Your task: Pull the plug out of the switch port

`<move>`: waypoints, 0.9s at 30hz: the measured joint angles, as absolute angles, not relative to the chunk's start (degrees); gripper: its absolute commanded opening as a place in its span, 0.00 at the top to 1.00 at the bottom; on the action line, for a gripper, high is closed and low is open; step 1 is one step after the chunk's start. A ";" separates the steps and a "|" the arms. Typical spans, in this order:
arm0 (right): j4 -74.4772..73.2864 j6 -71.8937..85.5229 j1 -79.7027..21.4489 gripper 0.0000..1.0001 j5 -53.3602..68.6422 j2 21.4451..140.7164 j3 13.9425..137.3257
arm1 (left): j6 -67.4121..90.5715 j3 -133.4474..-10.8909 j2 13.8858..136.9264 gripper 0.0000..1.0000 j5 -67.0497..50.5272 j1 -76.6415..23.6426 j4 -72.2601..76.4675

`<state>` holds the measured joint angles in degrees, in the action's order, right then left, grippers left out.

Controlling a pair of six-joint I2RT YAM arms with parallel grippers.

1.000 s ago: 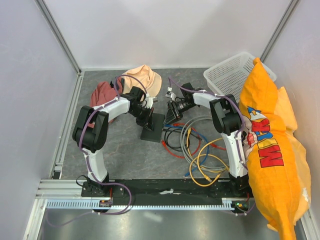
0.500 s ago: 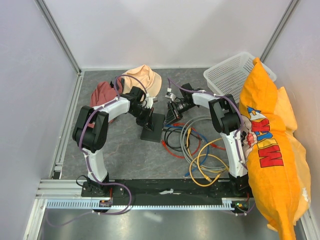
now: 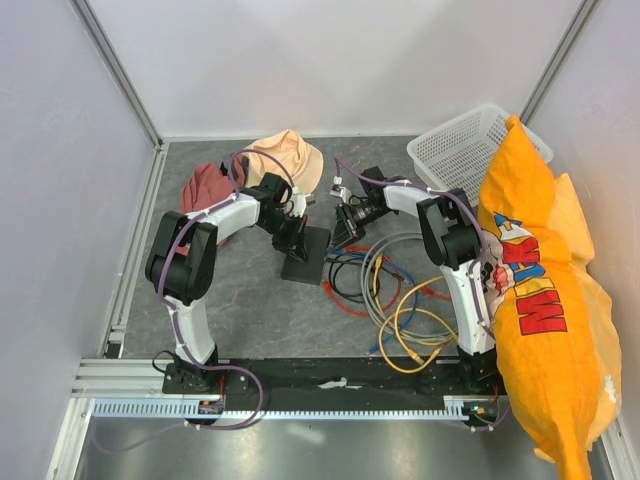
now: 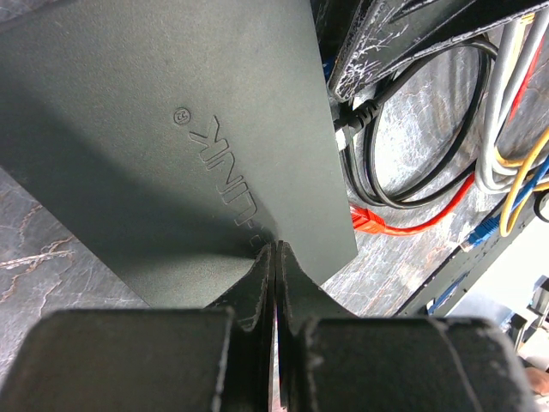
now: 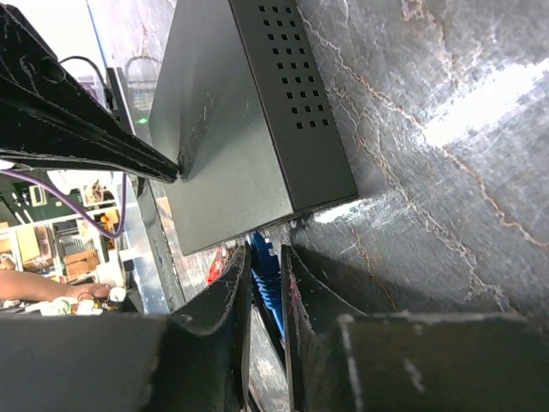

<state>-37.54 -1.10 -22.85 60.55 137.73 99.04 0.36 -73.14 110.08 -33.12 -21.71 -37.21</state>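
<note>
Right wrist view: my right pincer (image 5: 264, 255) is closing on the blue plug (image 5: 267, 290) at the edge of the switch (image 5: 232, 129), which lies flat on the worktop (image 5: 412, 172). My left pincer (image 4: 274, 251), its fingers pressed together, touches the switch's top with its tips.

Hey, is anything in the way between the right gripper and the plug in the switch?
Nothing visible is in the way. The blue plug sits between the fingers of the right gripper, right at the edge of the switch. The left gripper is shut, its tips resting on the switch's top, away from that edge.
</note>
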 measured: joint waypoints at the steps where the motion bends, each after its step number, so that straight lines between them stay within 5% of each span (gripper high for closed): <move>1: -37.78 -1.13 -22.90 0.82 60.23 137.73 99.18 | 0.38 -73.19 110.10 0.98 -33.15 -21.71 -37.28; 7: -39.86 -1.50 -23.53 0.99 57.60 137.51 100.49 | 0.36 -73.47 110.34 0.98 -33.15 -21.71 -37.58; 27: -45.01 -10.98 -24.93 1.00 52.88 136.55 103.02 | 0.38 -75.26 111.81 0.98 -33.67 -21.74 -39.40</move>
<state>-45.01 -10.98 -24.93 52.88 136.55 103.02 0.38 -75.26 111.81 -33.67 -21.74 -39.40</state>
